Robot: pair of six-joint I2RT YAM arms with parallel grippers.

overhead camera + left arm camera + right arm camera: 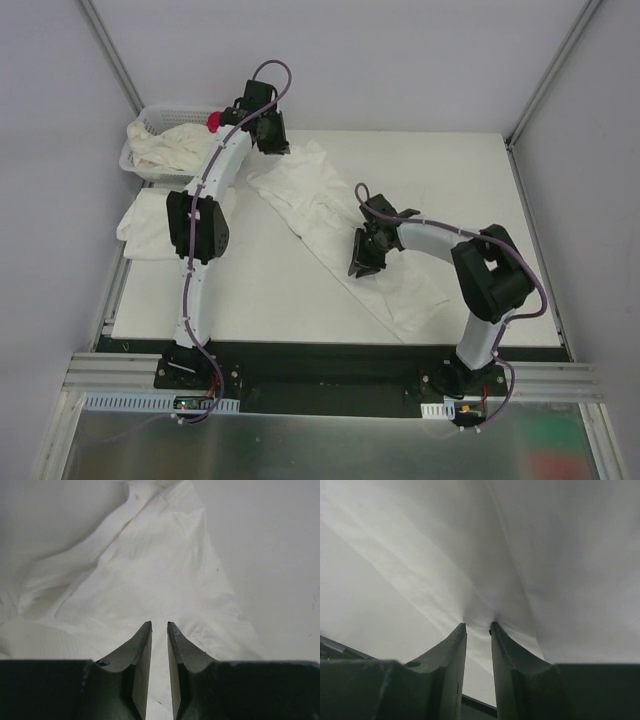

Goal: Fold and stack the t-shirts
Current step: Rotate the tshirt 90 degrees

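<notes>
The t-shirt (318, 205) is lying as a long, rumpled strip across the tabletop (250, 290), running from near the far edge, left of the middle, toward the near right corner. It is looking thin, limp and light, so it is likely to sag and crease wherever it is lifted. Hems, shoulders and corners are offering a surer hold than the loose middle.

The right gripper (478, 625) is low over this cloth about midway along the strip, with its jaws slightly apart and empty. The left gripper (159, 624) is hovering over the far end, its jaws standing slightly apart with nothing between them.

A folded t-shirt (148, 225) is resting at the left edge, and more shirts (175, 145) are sitting heaped in the basket (133, 160) at the far left corner. Bare room is showing along the near left and at the far right corner. The strip's near end is lying close to the near edge, where it is at risk of sliding off.
</notes>
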